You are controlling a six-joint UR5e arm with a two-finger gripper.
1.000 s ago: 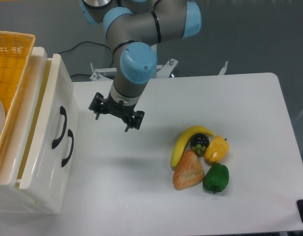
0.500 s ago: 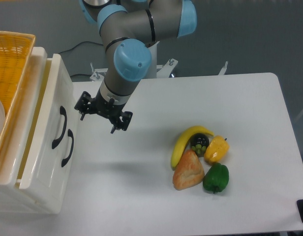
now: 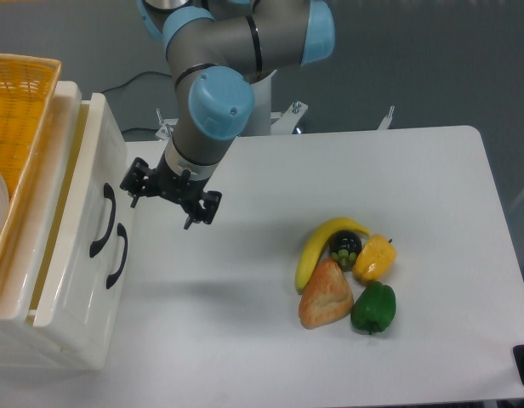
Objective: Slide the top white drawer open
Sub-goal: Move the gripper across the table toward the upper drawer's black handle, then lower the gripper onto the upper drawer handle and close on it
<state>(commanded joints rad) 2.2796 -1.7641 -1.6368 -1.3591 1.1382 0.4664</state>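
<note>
White rectangular surface: carries all items. Glossy cream-white plastic tub drawer with black arched handle: at left edge, upper of two stacked fronts, protruding slightly. Black two-finger tool: fingers apart, empty, hovering just right of drawer front, above handles. Risks: tool catches lower handle instead; fingers strike flat front; off-axis pull tilts cabinet.

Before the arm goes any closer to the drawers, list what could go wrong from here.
1. Two black handles sit close together; the gripper could catch the lower handle instead of the top white drawer handle.
2. The open fingers hang right beside the drawer front, apart from it; a poorly lined-up approach might bump the front rather than straddle the handle.
3. The orange basket rests on top and might shift if the unit gets knocked.
</note>
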